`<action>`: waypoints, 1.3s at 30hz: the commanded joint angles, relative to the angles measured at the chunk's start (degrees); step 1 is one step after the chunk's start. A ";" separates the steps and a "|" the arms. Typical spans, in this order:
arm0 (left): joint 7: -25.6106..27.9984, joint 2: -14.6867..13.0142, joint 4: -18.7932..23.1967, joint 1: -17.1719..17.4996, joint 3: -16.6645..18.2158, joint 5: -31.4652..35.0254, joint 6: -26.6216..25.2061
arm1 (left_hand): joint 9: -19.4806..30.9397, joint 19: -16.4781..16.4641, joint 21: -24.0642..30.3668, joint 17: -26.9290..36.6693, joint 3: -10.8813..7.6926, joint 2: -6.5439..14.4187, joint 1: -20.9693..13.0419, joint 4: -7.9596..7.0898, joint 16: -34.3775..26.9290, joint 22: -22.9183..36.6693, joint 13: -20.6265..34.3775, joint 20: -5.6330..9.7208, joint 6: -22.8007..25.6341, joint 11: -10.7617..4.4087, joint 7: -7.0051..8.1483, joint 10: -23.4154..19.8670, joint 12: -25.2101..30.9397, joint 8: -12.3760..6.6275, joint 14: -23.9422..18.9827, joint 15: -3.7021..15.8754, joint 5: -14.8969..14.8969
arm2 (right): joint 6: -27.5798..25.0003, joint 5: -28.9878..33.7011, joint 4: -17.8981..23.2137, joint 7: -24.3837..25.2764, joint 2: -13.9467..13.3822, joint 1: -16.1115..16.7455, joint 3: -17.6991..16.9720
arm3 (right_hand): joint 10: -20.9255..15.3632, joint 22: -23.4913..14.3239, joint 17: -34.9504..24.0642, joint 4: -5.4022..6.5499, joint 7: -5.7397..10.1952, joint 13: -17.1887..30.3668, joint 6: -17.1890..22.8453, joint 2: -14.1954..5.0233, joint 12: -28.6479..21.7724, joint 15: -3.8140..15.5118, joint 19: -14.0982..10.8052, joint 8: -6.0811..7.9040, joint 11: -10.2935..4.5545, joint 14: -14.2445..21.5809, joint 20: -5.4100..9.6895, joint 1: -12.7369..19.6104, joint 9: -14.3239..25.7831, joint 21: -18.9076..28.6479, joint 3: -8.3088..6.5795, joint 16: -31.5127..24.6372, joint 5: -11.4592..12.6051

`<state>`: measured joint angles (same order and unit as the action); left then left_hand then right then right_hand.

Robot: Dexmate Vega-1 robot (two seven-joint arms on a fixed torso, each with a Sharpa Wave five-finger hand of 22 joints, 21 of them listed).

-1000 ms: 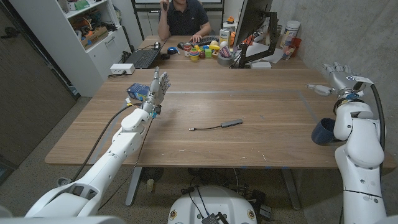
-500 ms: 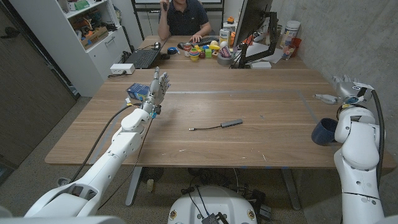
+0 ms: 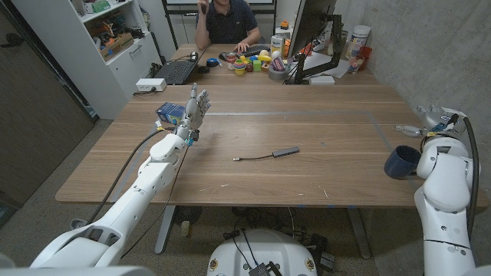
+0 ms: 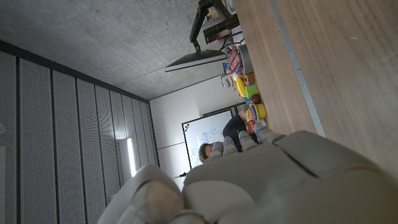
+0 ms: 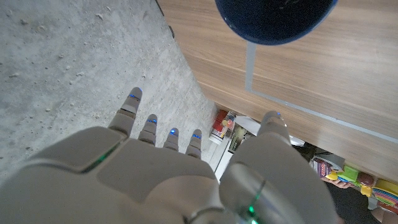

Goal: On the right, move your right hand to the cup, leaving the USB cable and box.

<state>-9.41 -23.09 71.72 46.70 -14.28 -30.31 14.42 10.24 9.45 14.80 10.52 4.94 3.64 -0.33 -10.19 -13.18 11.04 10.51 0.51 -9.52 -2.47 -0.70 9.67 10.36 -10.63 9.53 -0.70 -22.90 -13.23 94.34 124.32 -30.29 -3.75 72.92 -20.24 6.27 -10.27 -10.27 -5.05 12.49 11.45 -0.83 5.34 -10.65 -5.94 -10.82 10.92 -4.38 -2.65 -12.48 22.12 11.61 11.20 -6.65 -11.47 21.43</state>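
Note:
The dark blue cup (image 3: 400, 162) stands near the table's right edge; in the right wrist view the cup (image 5: 273, 18) shows beyond my fingertips. My right hand (image 3: 432, 123) hovers just behind the cup, past the table's right edge, fingers (image 5: 151, 124) spread and holding nothing. The black USB cable (image 3: 268, 156) lies at the table's middle. A blue box (image 3: 170, 113) sits at the far left. My left hand (image 3: 196, 107) stands upright beside the box, fingers extended, holding nothing. The palm of the left hand (image 4: 249, 180) shows in its own wrist view.
A person (image 3: 226, 19) sits behind the far end of the table among a laptop (image 3: 175, 71), colourful toys (image 3: 253, 63) and a monitor (image 3: 311, 31). A shelf (image 3: 115, 34) stands at the far left. A concrete wall (image 3: 414, 38) runs close along the right.
My right hand has drawn back from the far right of the table toward me, ending just behind the cup. The left hand, cable, box and cup have not moved.

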 commanded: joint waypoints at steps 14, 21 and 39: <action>-0.70 0.31 -1.24 -0.66 0.14 0.00 -0.08 | 0.21 -0.22 -0.35 0.26 0.44 5.16 -0.25 -0.02 -0.08 0.30 0.19 0.09 -7.43 -0.16 0.14 7.80 0.32 -0.21 8.79 -0.12 -0.29 | 1.23 -5.08 -0.37 -10.62 -0.58 -0.87 -0.72 | -0.97 -0.35 -0.28 0.08 0.20 0.19 0.36 0.22 -0.84 0.56 -1.73 0.60 -0.03 1.94 -0.10 -0.39 0.09 0.83 0.79 -0.85 0.60; -1.05 0.42 -1.83 -0.92 0.11 0.03 0.15 | 0.21 -0.21 -0.46 0.26 0.50 5.13 -0.29 0.00 -0.06 0.30 0.19 -0.04 -7.46 -0.09 0.12 7.80 0.33 -0.21 8.82 -0.18 -0.31 | 1.06 -5.38 -0.69 -14.13 -0.89 -1.68 -0.63 | -1.59 -0.44 -0.22 0.02 0.20 0.16 0.75 -0.64 -1.11 0.77 -3.57 0.83 -0.06 3.08 0.01 0.38 0.16 1.38 0.65 -1.09 0.95; -0.94 0.08 -1.01 -0.70 0.27 0.18 -0.18 | 0.21 -0.30 -0.64 0.24 0.71 4.89 -0.42 0.12 -0.01 0.29 0.19 -0.06 -7.51 -0.13 0.20 7.82 0.33 -0.20 8.84 -0.21 -0.31 | 1.13 -5.92 -1.66 -21.50 -2.21 -3.06 -0.31 | -9.24 -0.30 -0.25 -0.68 0.21 0.83 5.15 -4.79 -3.64 2.78 -14.16 2.59 1.00 8.95 0.03 5.06 0.96 3.33 -0.58 -1.80 0.86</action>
<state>-10.54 -22.72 69.95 45.72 -14.20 -30.22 14.47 10.24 9.46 14.17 10.52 5.47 3.64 -0.33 -9.96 -13.18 11.04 10.51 0.50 -9.52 -2.47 -0.70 9.67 10.35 -10.63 9.73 -0.90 -22.90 -12.21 88.76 123.31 -47.05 -5.10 70.79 -20.83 -1.85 -10.51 -10.26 -5.74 12.61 11.87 3.55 1.40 -13.54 -3.57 -23.13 13.07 -3.30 4.64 -12.48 26.06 12.28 14.08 -6.39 -12.80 22.76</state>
